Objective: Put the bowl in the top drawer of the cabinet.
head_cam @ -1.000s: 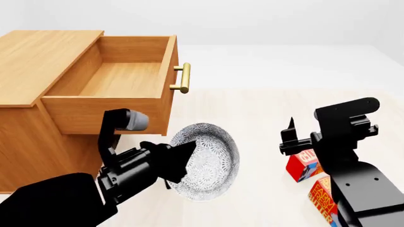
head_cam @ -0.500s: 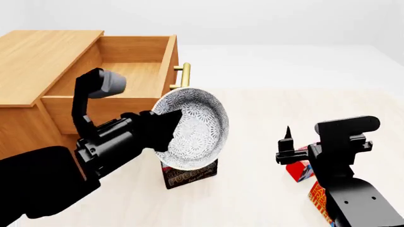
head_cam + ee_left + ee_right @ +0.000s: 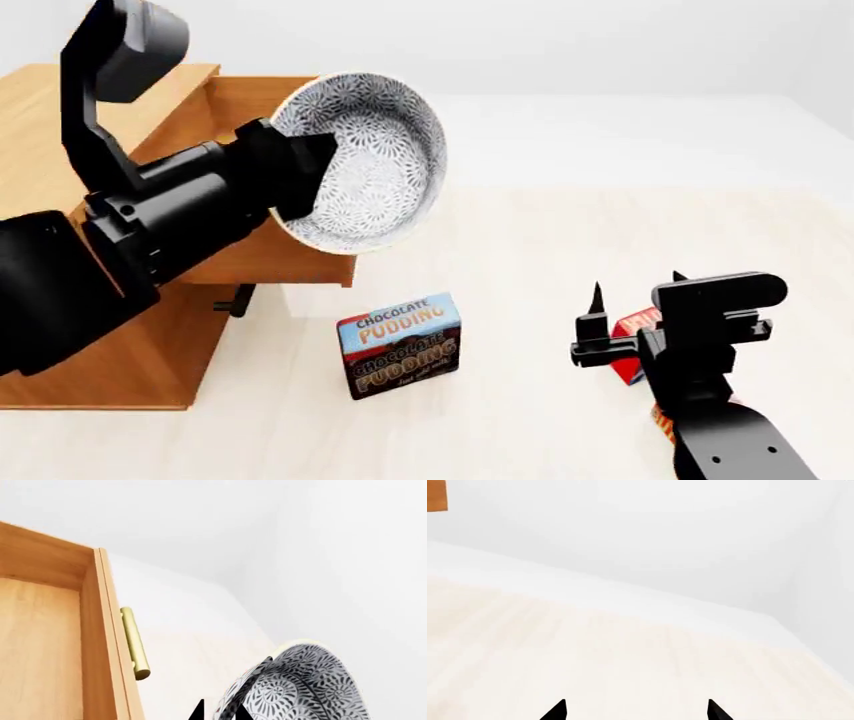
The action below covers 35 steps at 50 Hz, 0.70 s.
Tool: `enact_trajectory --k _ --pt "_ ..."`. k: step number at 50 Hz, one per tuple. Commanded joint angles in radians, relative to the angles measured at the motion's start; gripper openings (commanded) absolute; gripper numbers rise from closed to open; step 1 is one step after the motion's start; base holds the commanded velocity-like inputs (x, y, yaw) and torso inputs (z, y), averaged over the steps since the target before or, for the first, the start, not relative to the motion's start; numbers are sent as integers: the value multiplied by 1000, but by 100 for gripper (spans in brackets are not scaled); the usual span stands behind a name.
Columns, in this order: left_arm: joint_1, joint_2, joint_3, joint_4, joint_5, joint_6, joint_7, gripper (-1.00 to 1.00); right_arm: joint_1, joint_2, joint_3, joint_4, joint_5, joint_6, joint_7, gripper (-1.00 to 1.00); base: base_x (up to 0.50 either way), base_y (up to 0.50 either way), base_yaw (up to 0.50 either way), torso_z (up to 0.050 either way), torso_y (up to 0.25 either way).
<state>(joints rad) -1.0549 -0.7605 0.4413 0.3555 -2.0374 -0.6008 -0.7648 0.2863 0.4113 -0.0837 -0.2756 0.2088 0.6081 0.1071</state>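
Note:
My left gripper [image 3: 310, 168] is shut on the rim of the bowl [image 3: 363, 165], a white bowl with a grey-black speckled pattern. The bowl is tilted on its side, raised in front of the open top drawer [image 3: 267, 262] of the wooden cabinet [image 3: 54, 110]. In the left wrist view the bowl [image 3: 310, 687] sits between the fingertips of the left gripper [image 3: 223, 712], beside the drawer's front panel [image 3: 110, 645] and brass handle [image 3: 133, 642]. The bowl hides the handle in the head view. My right gripper [image 3: 638, 287] is open and empty, low at the right. In its own view the right gripper [image 3: 635, 711] faces bare table.
A chocolate pudding box [image 3: 400, 345] stands on the table below the bowl. A red box [image 3: 630, 350] lies behind my right gripper. The lower drawer is shut under the open one. A corner of the cabinet [image 3: 436, 495] shows in the right wrist view.
The left arm has lifted the bowl from near the table up and left to the drawer's height, uncovering the pudding box. The right gripper has sunk slightly.

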Motion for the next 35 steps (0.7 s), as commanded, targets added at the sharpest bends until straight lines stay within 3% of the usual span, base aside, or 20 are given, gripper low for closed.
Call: enact_trajectory --k 1,20,35 --pt "-149 14 6 -87 -51 -2 -124 -100 -14 -3 -13 19 -10 -26 3 100 0 0 0 0 0" --pt "-263 73 67 -326 7 1 -164 -100 -27 -5 -26 14 -9 -42 2 100 0 0 0 0 1" --pt "-310 165 148 -646 136 16 -68 -100 -43 4 -26 -5 -11 -49 8 100 0 0 0 0 0"
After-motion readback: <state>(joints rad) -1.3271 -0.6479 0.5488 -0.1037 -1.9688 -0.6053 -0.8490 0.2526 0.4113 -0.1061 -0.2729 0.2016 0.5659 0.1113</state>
